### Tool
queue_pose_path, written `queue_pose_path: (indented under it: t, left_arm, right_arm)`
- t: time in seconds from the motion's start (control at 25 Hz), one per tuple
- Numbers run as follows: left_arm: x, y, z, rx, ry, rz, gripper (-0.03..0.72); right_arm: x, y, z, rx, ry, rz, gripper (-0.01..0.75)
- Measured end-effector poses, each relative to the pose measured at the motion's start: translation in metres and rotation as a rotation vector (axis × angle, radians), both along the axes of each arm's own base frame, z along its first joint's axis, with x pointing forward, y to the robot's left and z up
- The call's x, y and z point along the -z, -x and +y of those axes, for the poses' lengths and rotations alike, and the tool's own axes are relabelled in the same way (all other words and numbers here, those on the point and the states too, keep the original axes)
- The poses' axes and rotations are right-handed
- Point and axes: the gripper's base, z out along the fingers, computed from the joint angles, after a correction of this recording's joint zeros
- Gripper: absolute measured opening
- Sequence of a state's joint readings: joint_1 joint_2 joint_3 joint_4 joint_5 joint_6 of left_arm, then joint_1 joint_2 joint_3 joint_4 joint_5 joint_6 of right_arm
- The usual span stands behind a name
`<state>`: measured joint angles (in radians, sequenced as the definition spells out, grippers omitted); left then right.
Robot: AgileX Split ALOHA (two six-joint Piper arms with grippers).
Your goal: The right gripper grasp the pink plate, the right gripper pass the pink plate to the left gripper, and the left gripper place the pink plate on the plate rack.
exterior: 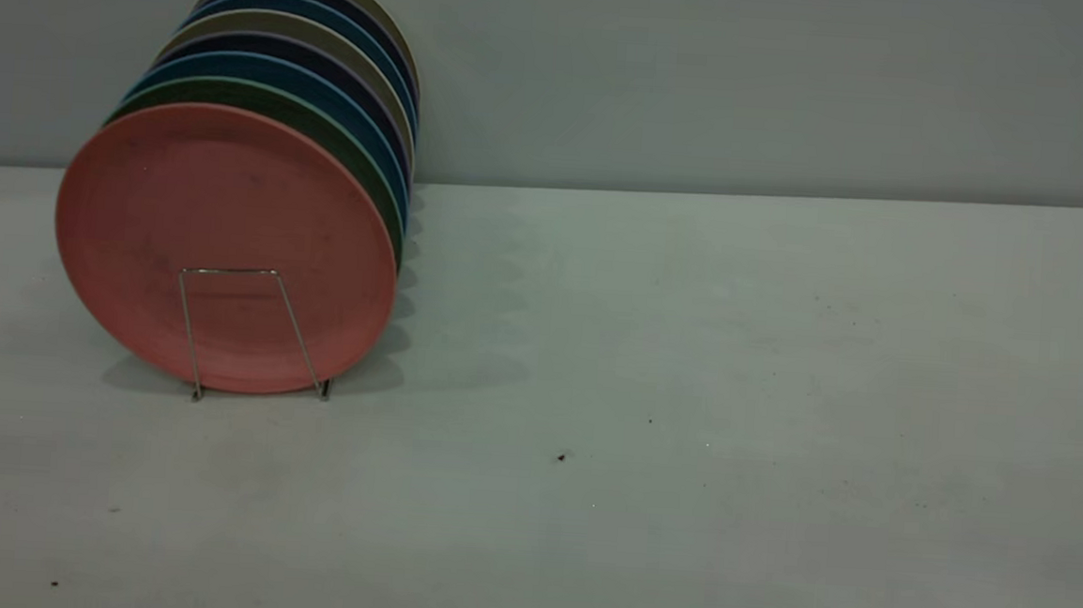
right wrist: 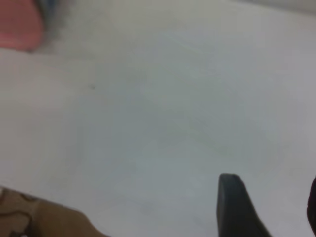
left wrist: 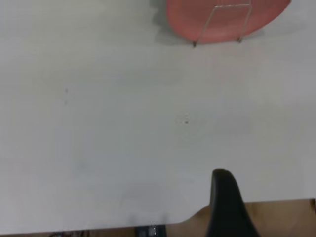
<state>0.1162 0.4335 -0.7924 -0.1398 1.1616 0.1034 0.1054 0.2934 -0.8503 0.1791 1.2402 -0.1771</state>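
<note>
The pink plate (exterior: 218, 209) stands upright at the front of the plate rack (exterior: 233, 272) on the table's left, its face towards the camera, with the wire loop in front of it. Neither gripper shows in the exterior view. The left wrist view shows the plate (left wrist: 197, 19) and the rack (left wrist: 232, 6) far off. My left gripper (left wrist: 269, 197) hangs over the table's near edge with one black finger (left wrist: 224, 202) in view and nothing beside it; it is open and empty. My right gripper (right wrist: 271, 202) is open and empty over bare table, with the plate (right wrist: 17, 24) far away.
Several more plates stand in the rack behind the pink one: a green plate (exterior: 326, 131), then blue, dark and beige ones. A grey wall (exterior: 706, 70) runs behind the table. The table's front edge and brown floor (left wrist: 281, 219) show in the left wrist view.
</note>
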Motion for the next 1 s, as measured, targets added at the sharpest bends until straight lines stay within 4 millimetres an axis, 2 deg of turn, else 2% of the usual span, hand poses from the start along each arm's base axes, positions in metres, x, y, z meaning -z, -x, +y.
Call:
queue_pose_path:
  t: [0.12, 0.24, 0.48, 0.64, 0.84, 1.0]
  left_arm:
    - [0.016, 0.017, -0.002, -0.012, 0.009, -0.036, 0.46]
    - [0.03, 0.037, -0.005, -0.011, 0.007, -0.107, 0.46]
    - [0.045, 0.067, -0.009, 0.024, -0.032, -0.261, 0.46]
    - [0.052, 0.067, -0.01, 0.054, -0.059, -0.263, 0.46]
    - [0.076, 0.056, -0.008, 0.056, -0.052, -0.184, 0.46]
    - [0.079, 0.054, -0.005, 0.014, -0.05, -0.171, 0.46]
  right_arm:
    - [0.013, 0.023, -0.005, -0.033, -0.004, -0.079, 0.366]
    - [0.029, 0.034, -0.012, -0.04, 0.016, -0.119, 0.366]
    - [0.068, 0.017, -0.012, -0.033, 0.054, -0.004, 0.366]
    - [0.089, 0.005, -0.009, -0.039, 0.072, 0.026, 0.366]
    - [0.092, 0.001, -0.01, -0.036, 0.086, 0.012, 0.366]
    - [0.094, 0.0, -0.011, -0.018, 0.095, 0.019, 0.366]
